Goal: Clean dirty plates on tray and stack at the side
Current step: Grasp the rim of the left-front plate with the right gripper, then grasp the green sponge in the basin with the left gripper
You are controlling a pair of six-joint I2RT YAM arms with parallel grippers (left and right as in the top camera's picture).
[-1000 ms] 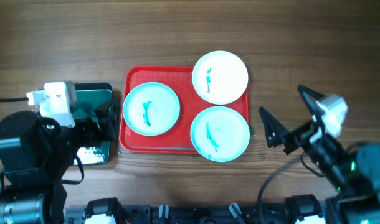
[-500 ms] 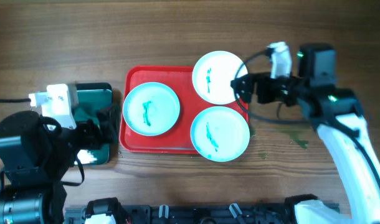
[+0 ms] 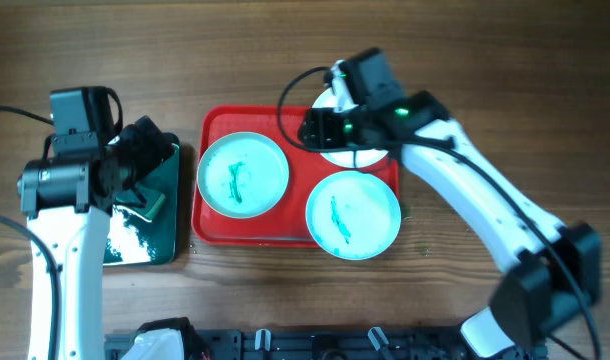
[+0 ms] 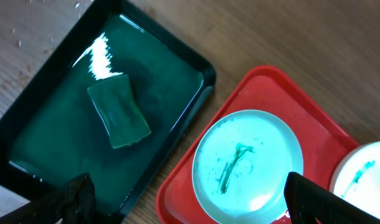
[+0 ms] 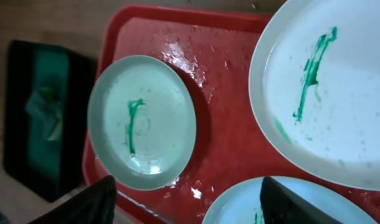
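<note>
Centrally in the overhead view, the red tray (image 3: 220, 122), with all three smeared plates on it: left mint plate (image 3: 242, 175) at its left, lower mint plate (image 3: 352, 213) at lower right with an edge past the rim, and white plate (image 5: 339, 93) at upper right, mostly hidden under the right arm (image 3: 475, 195). Reaching in from the lower right corner, bent at the elbow, ending over the tray's upper middle. Half a second ago only at the white plate's right edge.

Right gripper (image 5: 190, 202) spread wide, holding nothing. In its wrist view, wet bare tray between the fingers, with the left mint plate just beside one fingertip and the lower mint plate beside the other.

At frame left, left arm (image 3: 70, 260) upright along the edge, risen from the lower left corner. Left gripper (image 4: 193, 199) also wide open and empty over the black tray (image 4: 202, 74). Between its fingers the black tray's corner and the left mint plate; above them, a green sponge (image 4: 118, 111) in the black tray.
</note>
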